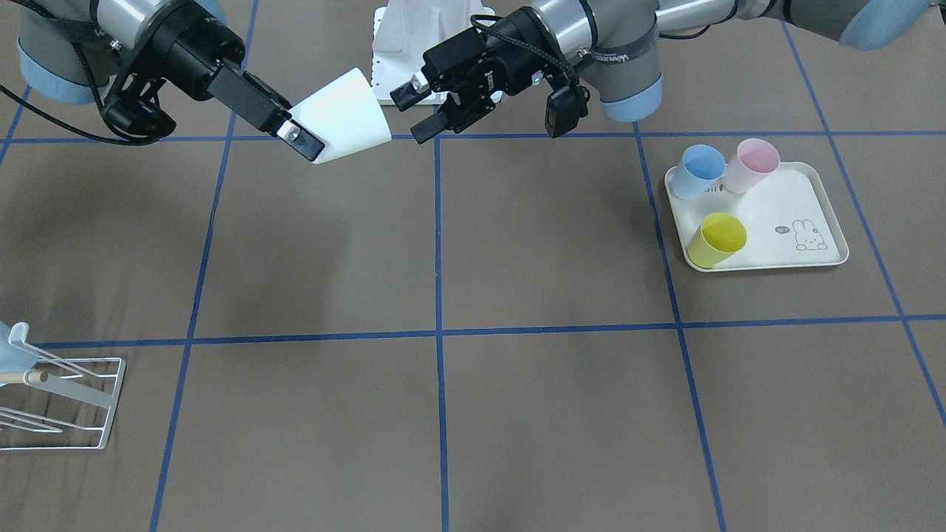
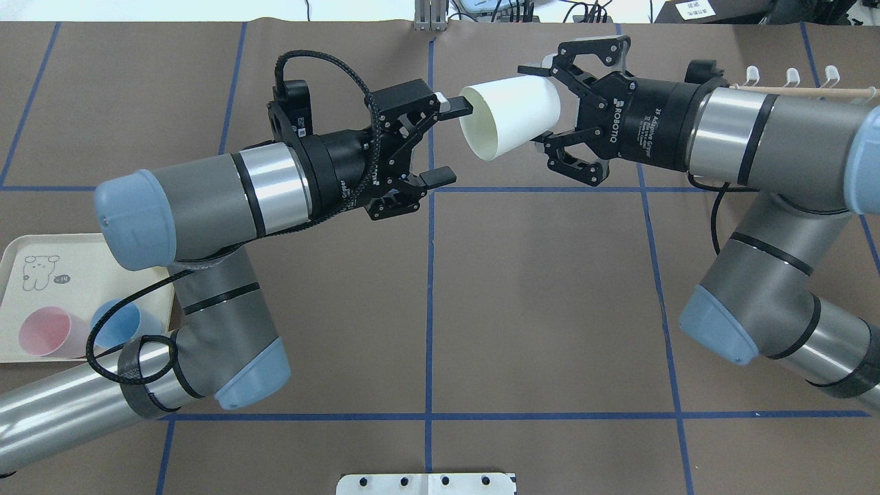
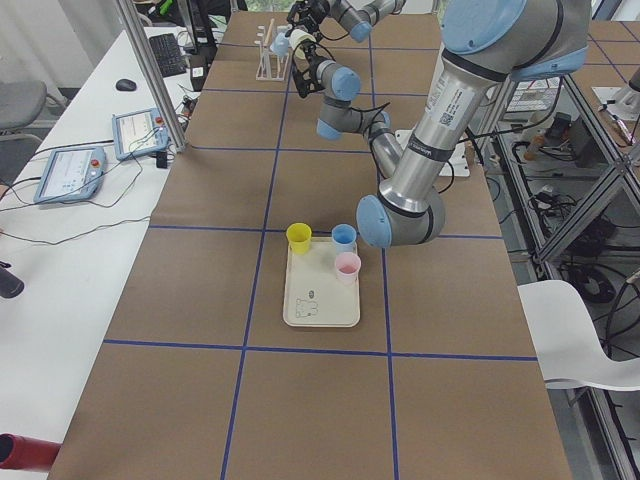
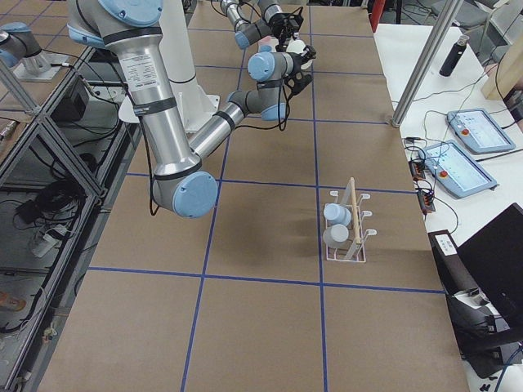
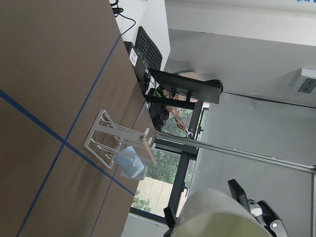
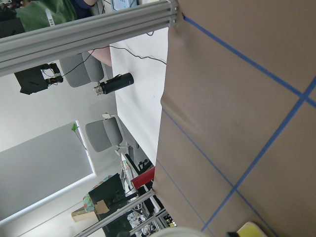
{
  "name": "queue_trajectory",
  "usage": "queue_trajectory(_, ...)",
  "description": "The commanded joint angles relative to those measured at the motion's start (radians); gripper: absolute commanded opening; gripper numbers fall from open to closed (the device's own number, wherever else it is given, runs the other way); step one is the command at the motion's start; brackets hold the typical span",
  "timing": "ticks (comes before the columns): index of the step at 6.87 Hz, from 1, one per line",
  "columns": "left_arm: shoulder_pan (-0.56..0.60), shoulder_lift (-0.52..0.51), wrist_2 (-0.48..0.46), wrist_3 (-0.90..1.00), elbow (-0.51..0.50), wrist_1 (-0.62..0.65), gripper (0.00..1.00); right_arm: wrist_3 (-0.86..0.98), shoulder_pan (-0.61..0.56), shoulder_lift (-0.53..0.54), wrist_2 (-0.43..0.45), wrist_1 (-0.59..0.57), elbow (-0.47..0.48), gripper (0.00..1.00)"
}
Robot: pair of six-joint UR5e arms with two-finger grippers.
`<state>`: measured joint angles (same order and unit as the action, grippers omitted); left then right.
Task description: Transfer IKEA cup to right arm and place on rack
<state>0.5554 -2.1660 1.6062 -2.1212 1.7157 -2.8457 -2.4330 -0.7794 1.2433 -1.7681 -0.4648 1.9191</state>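
Light fell bright and even from above, leaving only soft, smeared shadows on the brown table. The white cup was nearly washed out, with little shading on its wall. Glare streaked the left arm's metal sleeve. In the left wrist view the cup sat blurred close to the lens, and daylight showed through a window behind
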Motion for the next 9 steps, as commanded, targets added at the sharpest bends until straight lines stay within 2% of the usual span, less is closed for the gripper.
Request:
queue_trajectory(1,0.009,0.023,0.001,0.03,-0.001,0.002,1.0,0.337,-0.053,0.114,0.001,-0.011,-0.008,0.12)
queue_trajectory(2,0.012,0.025,0.001,0.033,-0.002,0.003,1.0,0.529,-0.099,0.173,0.004,-0.03,-0.012,0.12)
queue_trajectory(3,0.012,0.034,0.001,0.033,-0.004,0.005,1.0,0.693,-0.141,0.204,0.048,-0.094,-0.012,0.12)
queue_trajectory(5,0.014,0.035,0.001,0.035,-0.011,0.003,1.0,0.942,-0.153,0.246,0.267,-0.248,-0.006,0.12)
queue_trajectory(7,0.014,0.035,0.0,0.035,-0.016,0.003,1.0,1.043,-0.15,0.251,0.453,-0.387,-0.006,0.12)
queue_trajectory(9,0.014,0.035,0.0,0.035,-0.018,0.005,1.0,1.06,-0.141,0.252,0.565,-0.419,-0.069,0.13)
